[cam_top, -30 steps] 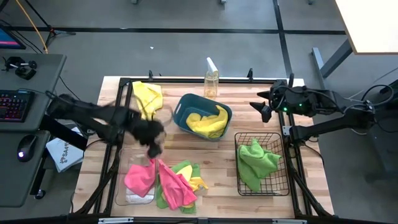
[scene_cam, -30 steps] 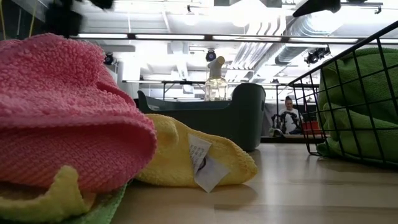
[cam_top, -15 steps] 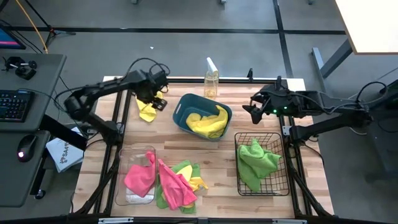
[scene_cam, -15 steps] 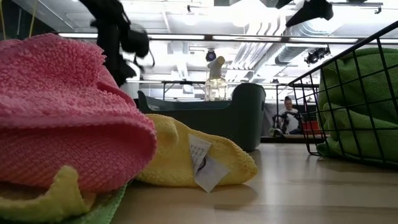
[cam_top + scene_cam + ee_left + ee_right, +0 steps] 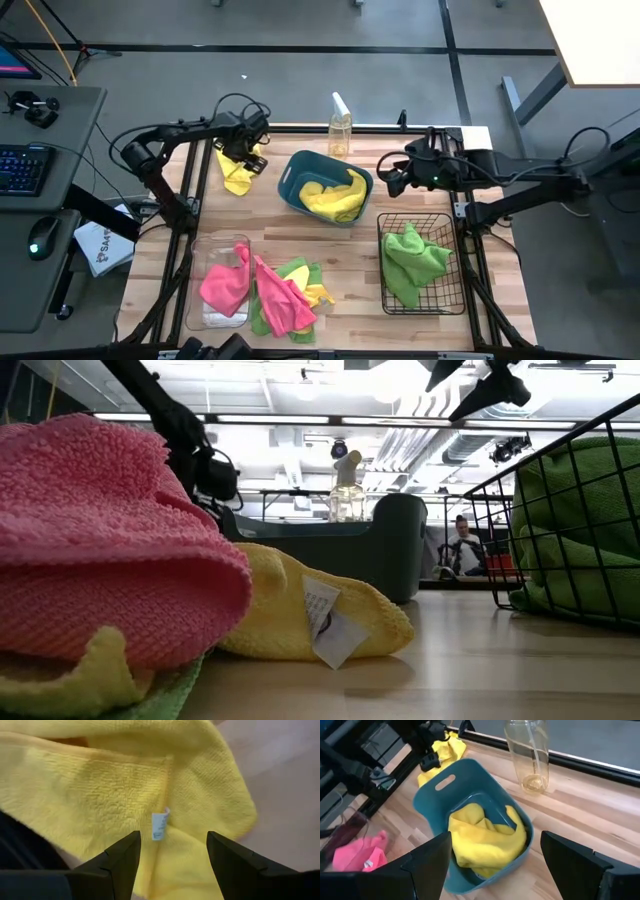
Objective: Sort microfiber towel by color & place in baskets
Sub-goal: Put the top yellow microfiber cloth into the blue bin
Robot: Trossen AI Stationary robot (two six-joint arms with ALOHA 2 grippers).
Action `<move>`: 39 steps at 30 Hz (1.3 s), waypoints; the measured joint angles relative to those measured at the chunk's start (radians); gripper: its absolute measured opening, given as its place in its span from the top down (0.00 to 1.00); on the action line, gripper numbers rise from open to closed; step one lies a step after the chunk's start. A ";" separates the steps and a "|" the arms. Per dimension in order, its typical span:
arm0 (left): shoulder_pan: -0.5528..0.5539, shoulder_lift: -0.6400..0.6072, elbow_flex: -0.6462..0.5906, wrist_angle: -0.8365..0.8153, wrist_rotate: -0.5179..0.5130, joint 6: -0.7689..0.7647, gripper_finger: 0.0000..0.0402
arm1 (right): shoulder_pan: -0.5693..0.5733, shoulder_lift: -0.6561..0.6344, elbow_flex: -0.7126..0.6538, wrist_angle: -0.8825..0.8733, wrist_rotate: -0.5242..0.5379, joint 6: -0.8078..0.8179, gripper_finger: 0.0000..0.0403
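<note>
A yellow towel (image 5: 234,176) lies on the table's far left corner. My left gripper (image 5: 252,158) hovers over it, open, with the towel's white tag (image 5: 160,825) between its fingers (image 5: 120,860). My right gripper (image 5: 393,182) is open in the air just right of the teal tub (image 5: 300,165), which holds yellow towels (image 5: 335,196). The black wire basket (image 5: 450,225) holds a green towel (image 5: 410,262). The clear tub (image 5: 205,250) holds a pink towel (image 5: 224,285). Pink, green and yellow towels (image 5: 288,295) lie heaped beside it at the near edge. My left gripper's open fingers stand over the yellow towel (image 5: 100,795), pointing down at it. I cannot tell whether they touch it.
A clear spray bottle (image 5: 340,128) stands at the far edge behind the teal tub. Black frame rails (image 5: 196,190) run along the table's left and right sides. Bare wood (image 5: 300,235) shows in the table's middle. A person (image 5: 464,545) sits in the room beyond.
My left arm has swung from above the clear tub toward the far left corner and come down over the yellow towel. My right gripper has moved a little toward the table's left, closer to the teal tub.
</note>
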 joint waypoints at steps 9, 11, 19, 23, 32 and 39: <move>0.021 -0.008 -0.162 0.197 0.023 0.044 0.48 | 0.000 0.026 0.000 0.074 0.018 0.076 0.25; 0.021 -0.010 -0.184 0.207 0.032 0.064 0.52 | 0.000 0.027 0.000 0.095 0.014 0.109 0.25; 0.021 -0.089 -0.200 0.185 0.092 0.132 0.96 | 0.000 0.027 0.000 0.168 0.006 0.126 0.25; 0.026 -0.227 -0.196 0.192 0.108 0.131 0.99 | 0.006 0.027 0.000 0.201 -0.001 0.087 0.25; -0.117 -0.616 -0.172 0.365 0.241 -0.047 1.00 | 0.014 0.015 0.000 0.345 0.018 -0.088 0.25; -0.477 -0.672 -0.171 0.838 0.137 -0.184 1.00 | 0.012 0.014 0.000 0.385 0.053 -0.154 0.25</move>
